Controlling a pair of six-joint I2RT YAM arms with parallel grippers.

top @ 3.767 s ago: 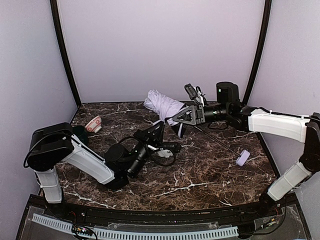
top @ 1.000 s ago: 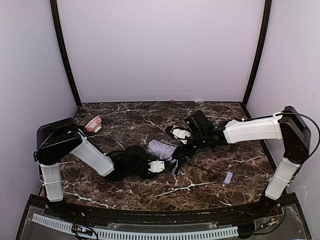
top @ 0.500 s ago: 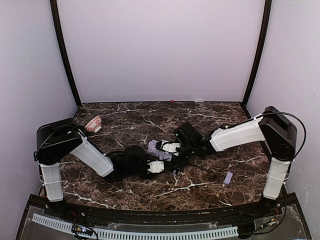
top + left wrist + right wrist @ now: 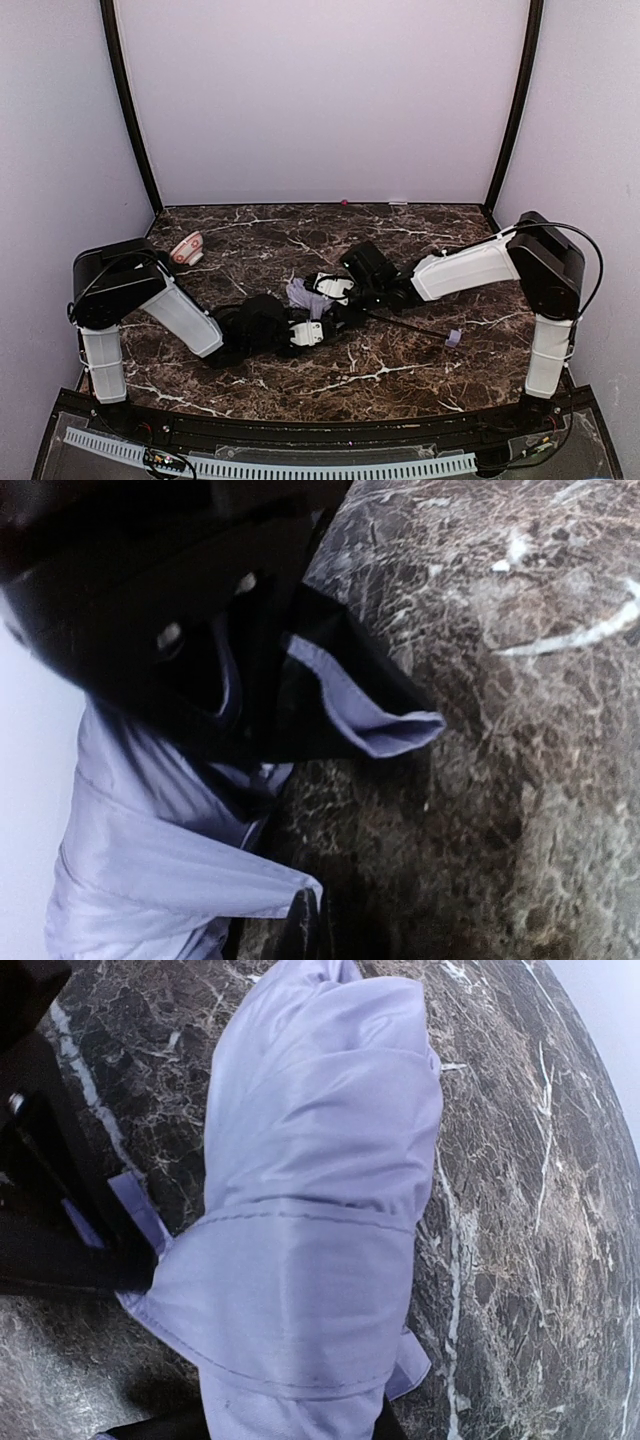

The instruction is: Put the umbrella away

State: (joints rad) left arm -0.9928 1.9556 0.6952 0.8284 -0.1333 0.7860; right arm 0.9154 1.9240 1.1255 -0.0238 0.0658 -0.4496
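Umbrella (image 4: 303, 293), judged light and floppy, is best taken by its shaft (image 4: 405, 326). Its cloth (image 4: 385, 730) is pinched in the left pincer (image 4: 318, 322); the right pincer's (image 4: 318, 300) state cannot be told.

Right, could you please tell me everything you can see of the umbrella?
The umbrella is collapsed, its pale lavender fabric canopy bunched into a crumpled bundle with black underside showing at the folds. It lies on the marble table near the middle. A thin black shaft runs out toward the right, ending in a small lavender knob. The left gripper looks shut on a fabric fold; the right gripper sits over the bundle, its grip unclear.
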